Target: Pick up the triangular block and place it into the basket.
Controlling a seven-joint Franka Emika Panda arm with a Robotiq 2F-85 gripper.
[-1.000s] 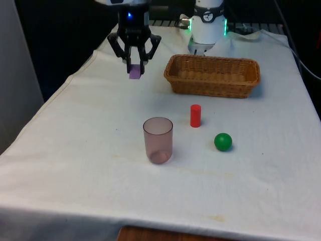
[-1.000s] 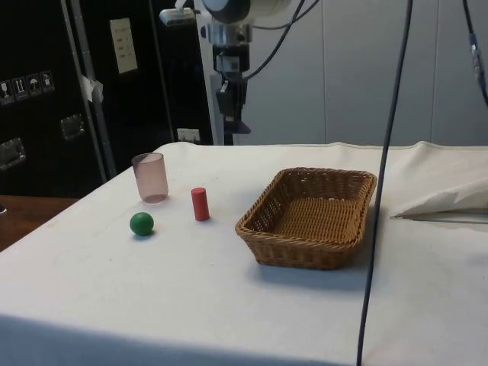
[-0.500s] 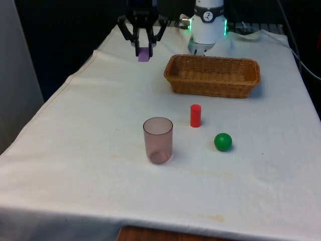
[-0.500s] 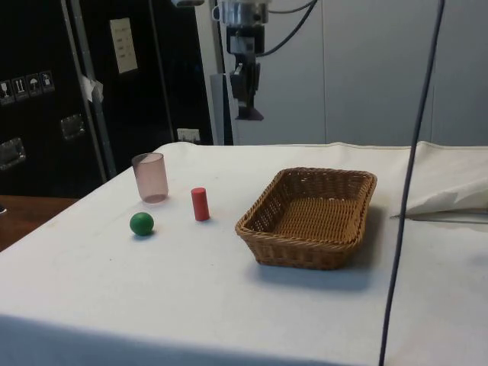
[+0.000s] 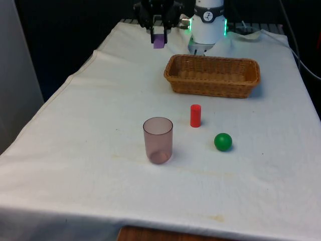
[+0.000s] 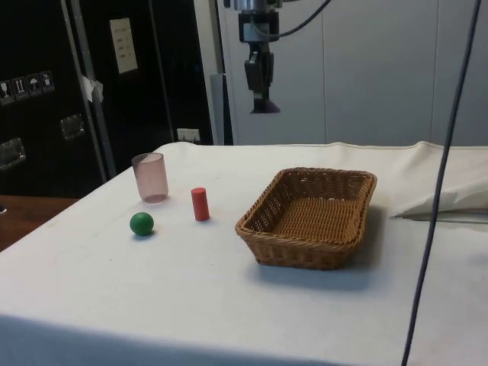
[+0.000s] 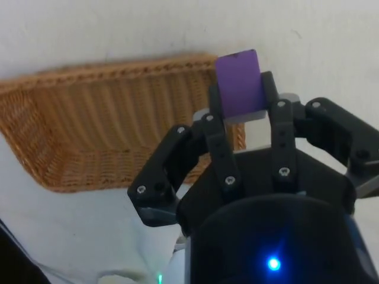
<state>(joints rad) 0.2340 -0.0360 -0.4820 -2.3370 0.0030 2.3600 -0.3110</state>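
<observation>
the gripper [image 5: 158,36] is clamped on the purple triangular block [image 5: 159,42], holding it in the air well above the surface [image 5: 90,125]. in the wrist view the block [image 7: 238,81] sits pinched between the two fingers [image 7: 216,127], its flat purple face showing and part of it poking out past the tips. in the side view the gripper [image 6: 264,97] hangs high, with the block [image 6: 265,108] as a dark wedge at its tip.

the relation that matters is where the wicker basket [image 5: 213,75] lies from the held block. in the front view the block is off the basket's corner on the front view's left, a little toward the near end of the surface, so it is beside the basket, not over it. the side view agrees: the basket [image 6: 313,217] is lower and nearer that camera than the gripper. in the wrist view the basket's rim [image 7: 118,65] and woven inside lie to one side beyond the block, with white cloth under the block itself.

my judgement is that the carry is under way and the release is not yet due: the block needs to travel sideways over the basket's long open middle, then come down.

the red cylinder [image 5: 195,115], green ball [image 5: 223,141] and translucent pink cup [image 5: 158,139] stand well apart from that path.
</observation>
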